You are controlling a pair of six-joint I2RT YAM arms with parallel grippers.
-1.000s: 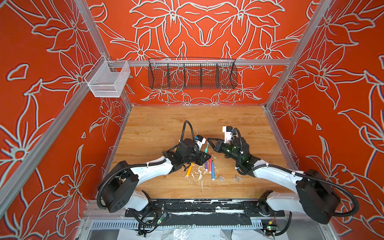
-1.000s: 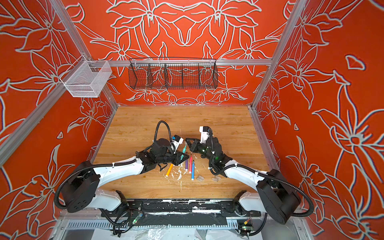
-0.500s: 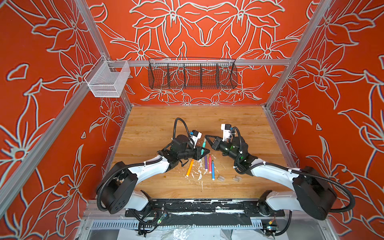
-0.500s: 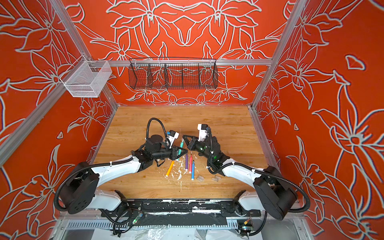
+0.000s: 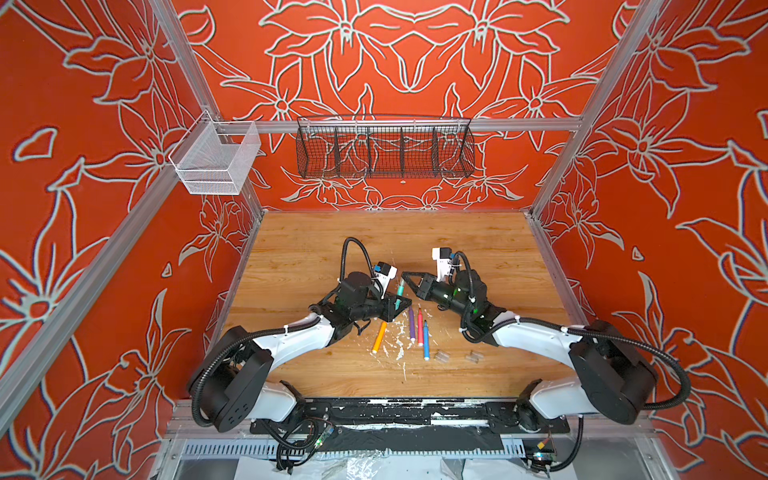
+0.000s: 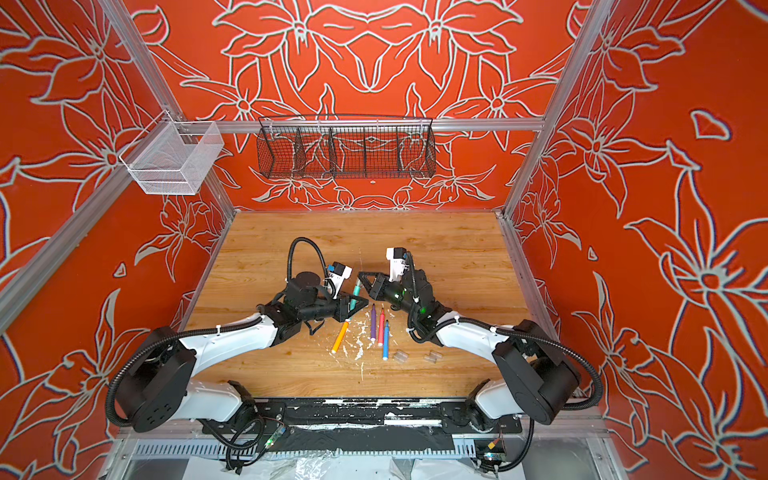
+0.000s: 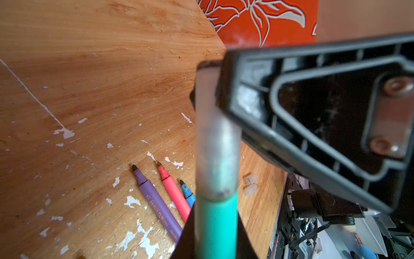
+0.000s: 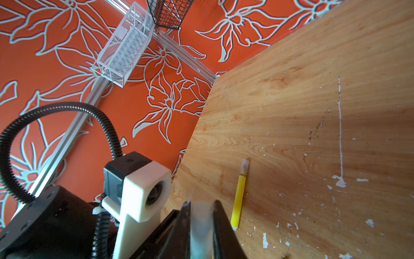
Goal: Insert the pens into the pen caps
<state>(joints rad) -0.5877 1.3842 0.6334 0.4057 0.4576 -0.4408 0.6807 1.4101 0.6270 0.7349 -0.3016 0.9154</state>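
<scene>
Left gripper pinches slim green felt-tip pen upright mid-frame as anvil — right gripper straddles its clear tubular cap, grip unclear.

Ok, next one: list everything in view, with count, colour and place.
green pen: one, green, clear cap on, in left tool
yellow pen: one, yellow, capped, lying on table
other pens: four, orange, purple, pink-red, blue, lying mid-table
loose caps: four, clear, table, right of other pens
mesh basket: one, white, left rail
wire basket: one, black, back rail
table: one, wood, white-flecked
left tool: one, black, shut on green pen
right tool: one, black, jaws flanking green pen's cap
</scene>
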